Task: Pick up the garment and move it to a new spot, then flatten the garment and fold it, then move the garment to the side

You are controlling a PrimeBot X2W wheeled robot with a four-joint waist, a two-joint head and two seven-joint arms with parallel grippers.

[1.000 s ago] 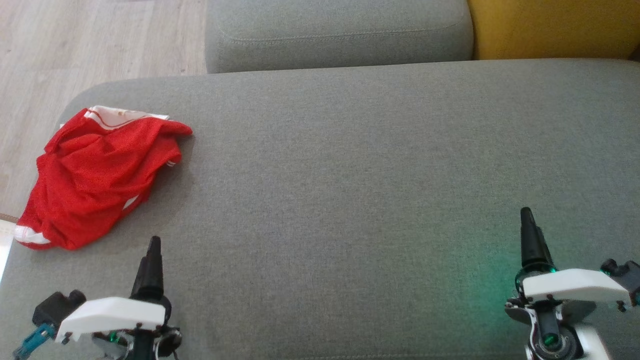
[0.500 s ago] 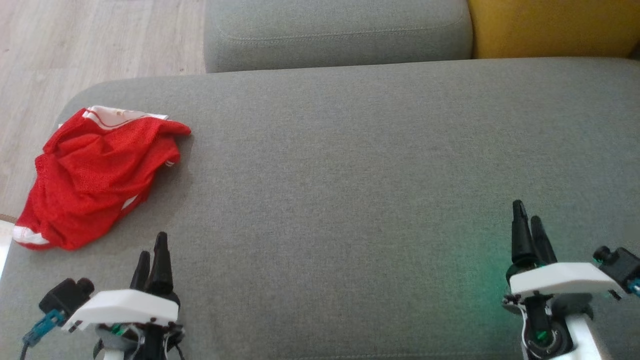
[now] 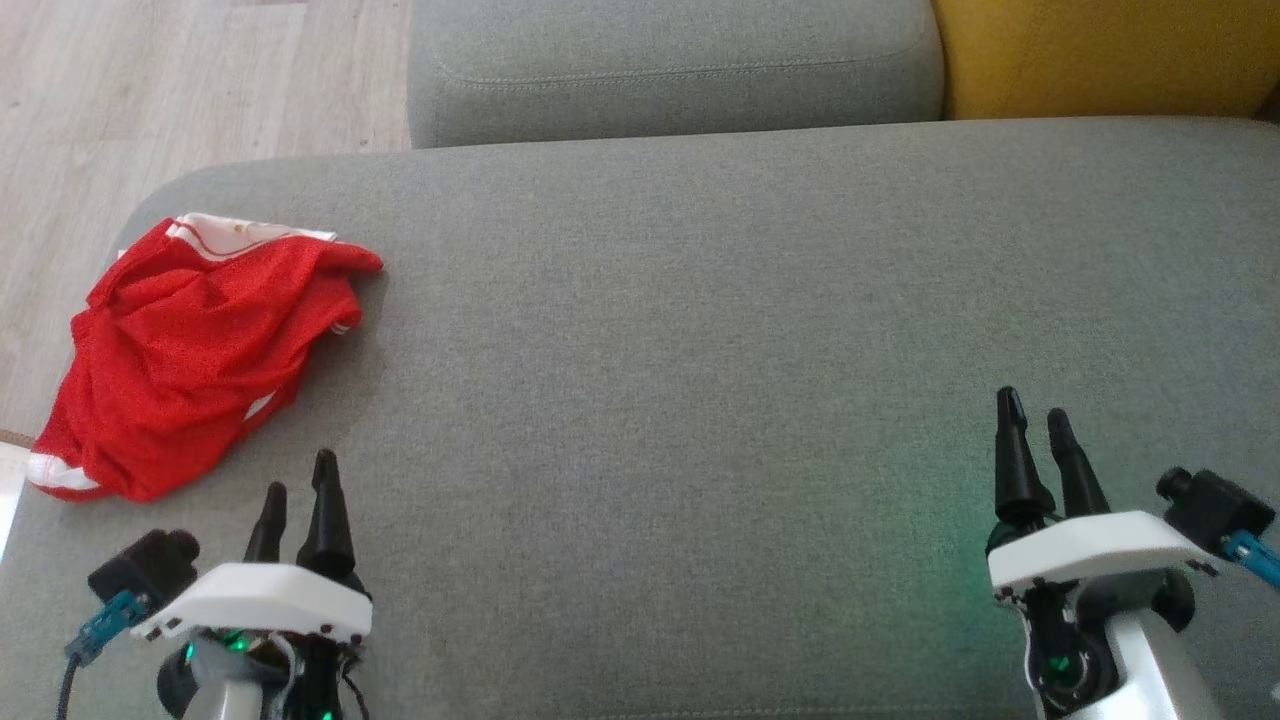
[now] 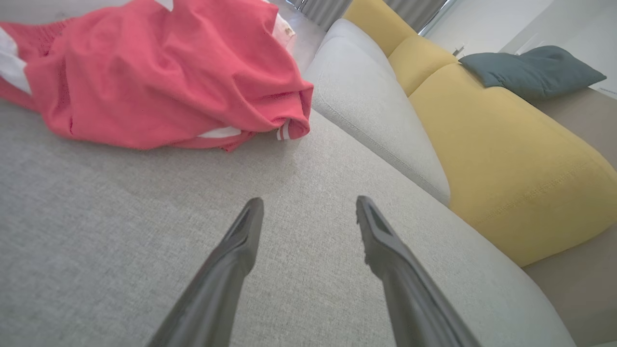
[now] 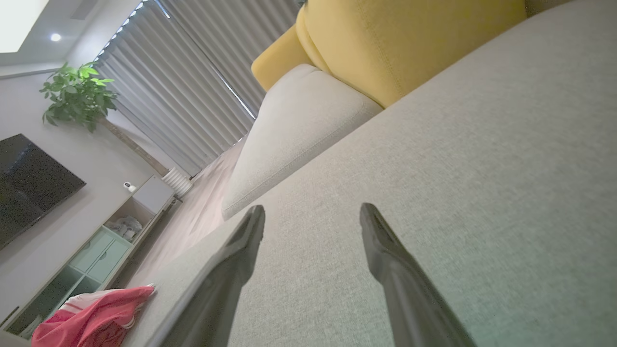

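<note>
The garment (image 3: 190, 350) is red mesh with white trim, crumpled in a heap at the left end of the grey sofa seat (image 3: 700, 350). The left wrist view has it at the upper left as garment (image 4: 154, 72), and it lies low in the right wrist view's corner as garment (image 5: 91, 315). My left gripper (image 3: 298, 480) hovers near the seat's front edge, just right of the heap and clear of it, jaws open and empty; its view shows left gripper (image 4: 308, 205). Far to the right, my right gripper (image 3: 1035, 405) is open and empty over bare seat, seen as right gripper (image 5: 311, 212).
A grey back cushion (image 3: 670, 60) and a yellow cushion (image 3: 1100, 50) run along the far side of the seat. Wooden floor (image 3: 150, 90) lies past the seat's left end. A dark teal pillow (image 4: 530, 70) rests further along the sofa.
Both grippers have turned about their wrists, so each now shows two spread fingers instead of one. The right gripper has shifted slightly left and forward. The garment has not moved.
</note>
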